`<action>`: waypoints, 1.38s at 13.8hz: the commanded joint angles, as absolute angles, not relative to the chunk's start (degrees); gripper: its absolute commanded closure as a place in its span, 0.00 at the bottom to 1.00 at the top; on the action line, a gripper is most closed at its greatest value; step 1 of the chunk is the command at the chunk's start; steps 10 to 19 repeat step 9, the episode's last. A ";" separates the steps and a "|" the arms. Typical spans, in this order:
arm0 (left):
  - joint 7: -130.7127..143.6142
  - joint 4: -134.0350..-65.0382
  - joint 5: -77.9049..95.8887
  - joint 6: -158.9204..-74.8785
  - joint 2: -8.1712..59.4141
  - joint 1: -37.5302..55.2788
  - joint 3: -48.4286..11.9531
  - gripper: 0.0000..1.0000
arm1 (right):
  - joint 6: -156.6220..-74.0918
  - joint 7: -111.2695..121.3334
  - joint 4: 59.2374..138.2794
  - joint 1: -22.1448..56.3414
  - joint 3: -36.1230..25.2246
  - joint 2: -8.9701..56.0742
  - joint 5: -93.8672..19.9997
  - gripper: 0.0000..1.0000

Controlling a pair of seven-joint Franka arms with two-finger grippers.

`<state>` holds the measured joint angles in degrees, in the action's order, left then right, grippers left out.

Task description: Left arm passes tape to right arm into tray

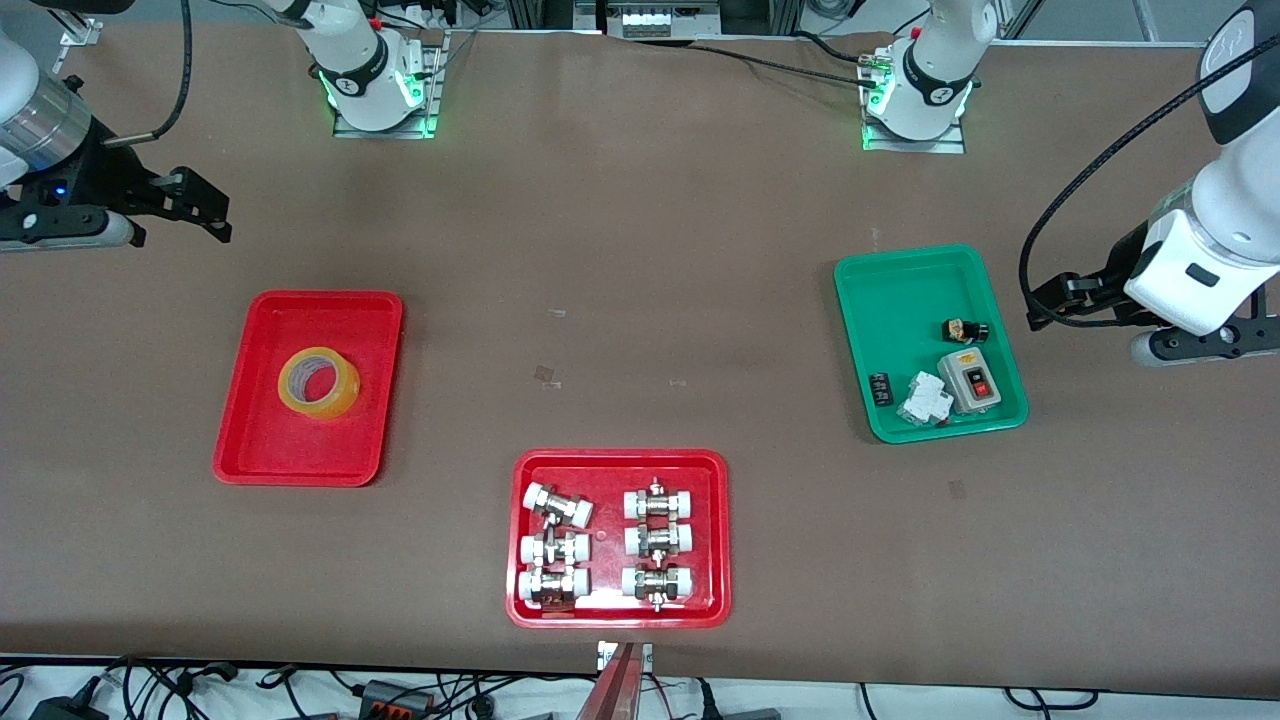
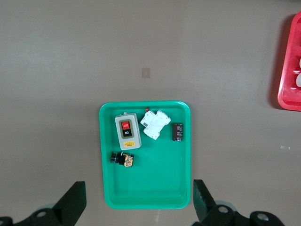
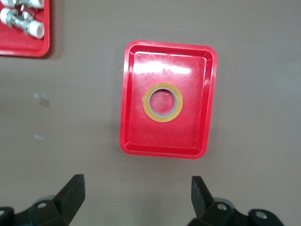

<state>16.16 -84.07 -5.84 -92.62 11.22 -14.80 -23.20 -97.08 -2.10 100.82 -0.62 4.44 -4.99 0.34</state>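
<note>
The yellow tape roll (image 1: 340, 396) lies flat in the plain red tray (image 1: 300, 462) toward the right arm's end of the table. It also shows in the right wrist view (image 3: 163, 118), in the middle of the tray (image 3: 160, 139). My right gripper (image 1: 205, 210) is open and empty, up in the air over bare table near the tray. In its own view the right gripper (image 3: 137, 180) is clear of the tray's rim. My left gripper (image 1: 1042, 303) is open and empty, raised beside the green tray; its own view shows the left gripper (image 2: 138, 186) above that tray's edge.
The green tray (image 1: 905, 255) holds a grey switch box (image 1: 970, 380), a white breaker and small black parts; it shows in the left wrist view (image 2: 141, 193). A red tray with white-capped metal fittings (image 1: 620, 458) sits nearest the front camera, midway along the table.
</note>
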 commanded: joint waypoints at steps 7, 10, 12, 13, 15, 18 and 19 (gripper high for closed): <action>15.91 -82.79 -5.36 -90.53 12.13 -15.03 -23.47 0.00 | -94.31 -8.17 95.45 -0.53 4.57 -2.37 0.35 0.00; 15.91 -82.79 -5.36 -90.62 12.22 -15.03 -23.47 0.00 | -94.31 -8.09 95.36 -0.70 4.57 -2.29 0.26 0.00; 15.91 -82.79 -5.36 -90.62 12.22 -15.03 -23.47 0.00 | -94.31 -8.09 95.36 -0.70 4.57 -2.29 0.26 0.00; 15.91 -82.79 -5.36 -90.62 12.22 -15.03 -23.47 0.00 | -94.31 -8.09 95.36 -0.70 4.57 -2.29 0.26 0.00; 15.91 -82.79 -5.36 -90.62 12.22 -15.03 -23.47 0.00 | -94.31 -8.09 95.36 -0.70 4.57 -2.29 0.26 0.00; 15.91 -82.79 -5.36 -90.62 12.22 -15.03 -23.47 0.00 | -94.31 -8.09 95.36 -0.70 4.57 -2.29 0.26 0.00; 15.91 -82.79 -5.36 -90.62 12.22 -15.03 -23.47 0.00 | -94.31 -8.09 95.36 -0.70 4.57 -2.29 0.26 0.00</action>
